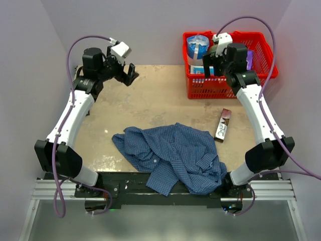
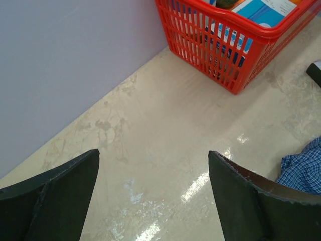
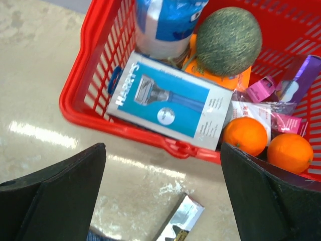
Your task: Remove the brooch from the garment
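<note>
The garment point(image 1: 170, 155) lies crumpled on the bench point(image 1: 150, 100) at its near side, a little right of the middle. Its near folds reach the bench's near edge between the two arm bases. The brooch cannot be made out among the checked folds in any view.

The left tool point(image 1: 130, 75) hangs above the far left of the bench, well apart from the garment. In the left wrist view its fingers point(image 2: 55, 196) are spread wide over bare bench, with a corner of the blue cloth point(image 2: 303, 168) at the right edge.

The right tool point(image 1: 210, 63) hangs at the far right, over the near left part of a red basket point(image 1: 210, 88). It too is spread wide and holds nothing, its fingers point(image 3: 266, 201) framing the basket's near rim point(image 3: 80, 108). Inside the basket lie a blue razor box point(image 3: 165, 103), a green melon point(image 3: 228, 40), two oranges point(image 3: 244, 135) and some pink and purple packets point(image 3: 296, 80).

A wrapped bar point(image 1: 223, 124) lies on the bench between basket and garment, just beside the shirt's far right edge.
</note>
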